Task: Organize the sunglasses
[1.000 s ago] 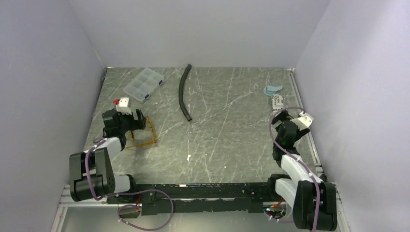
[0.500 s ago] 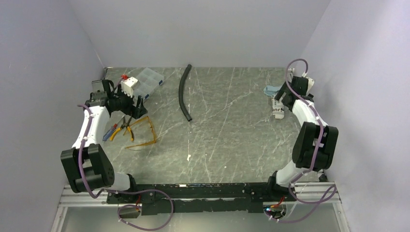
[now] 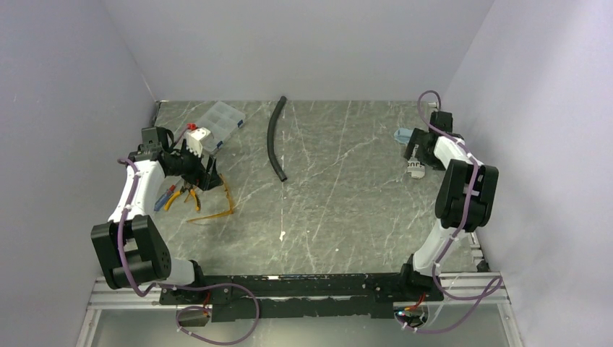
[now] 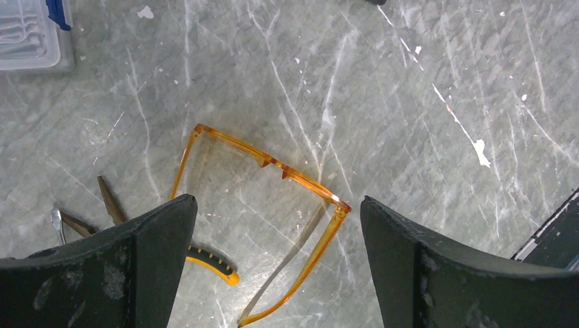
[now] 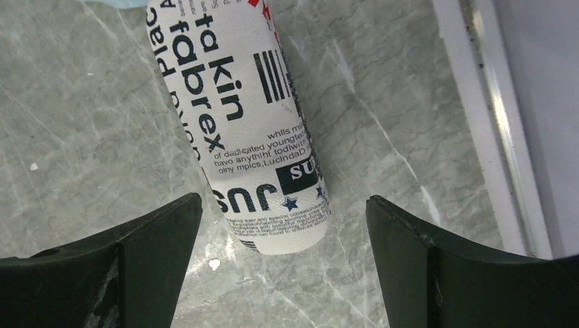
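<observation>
The sunglasses (image 3: 217, 203), with amber-orange lenses and thin orange arms, lie open on the table at the left. In the left wrist view the sunglasses (image 4: 273, 167) lie just ahead of and between my fingers. My left gripper (image 3: 205, 170) (image 4: 275, 222) is open and empty, hovering above them. My right gripper (image 3: 416, 155) (image 5: 283, 205) is open and empty above the near end of the grey-white pouch (image 5: 249, 123) with black print at the far right (image 3: 414, 166).
Yellow-handled pliers (image 3: 178, 195) (image 4: 208, 262) lie left of the sunglasses. A clear organizer box (image 3: 215, 123) (image 4: 31, 34) and a black hose (image 3: 275, 141) lie farther back. A light-blue cloth (image 3: 402, 134) sits behind the pouch. The table's right rail (image 5: 478, 102) is close.
Both arms have shifted over the table. The left gripper now hovers over the sunglasses, uncovering the pliers. The right gripper has reached out to the pouch at the far right.
</observation>
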You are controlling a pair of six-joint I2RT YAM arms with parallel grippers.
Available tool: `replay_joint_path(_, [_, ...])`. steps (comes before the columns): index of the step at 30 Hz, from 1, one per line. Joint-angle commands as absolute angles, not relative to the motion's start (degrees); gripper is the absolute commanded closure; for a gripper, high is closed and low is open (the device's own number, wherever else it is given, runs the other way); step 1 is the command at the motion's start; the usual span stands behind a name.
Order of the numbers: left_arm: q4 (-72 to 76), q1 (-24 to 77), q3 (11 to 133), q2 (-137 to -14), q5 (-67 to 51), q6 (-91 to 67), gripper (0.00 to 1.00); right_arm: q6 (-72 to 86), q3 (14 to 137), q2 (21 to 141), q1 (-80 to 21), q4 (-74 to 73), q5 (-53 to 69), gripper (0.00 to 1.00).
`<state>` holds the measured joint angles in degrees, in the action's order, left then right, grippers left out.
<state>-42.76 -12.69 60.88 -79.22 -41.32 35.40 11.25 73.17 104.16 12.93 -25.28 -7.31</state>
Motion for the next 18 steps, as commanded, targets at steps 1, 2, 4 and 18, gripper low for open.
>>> replay_joint_path(1, [-43.1,-12.7,62.4,-79.3,-45.0,36.4,0.05,8.8,76.4,107.6,12.7,-26.9,-5.0,0.07])
replay_joint_path(2, [-43.1,-12.7,62.5,-79.4,-45.2,36.3,0.05,8.6,76.6,108.2,12.7,-26.8,-4.7,0.08])
replay_joint_path(4, [-42.7,-12.7,62.1,-79.3,-45.3,36.1,0.05,8.5,76.8,109.2,12.7,-26.3,-3.8,0.10])
replay_joint_path(18, [-43.1,-12.6,62.7,-79.2,-45.4,34.7,0.05,6.2,76.6,109.9,7.8,-25.7,-8.6,0.79])
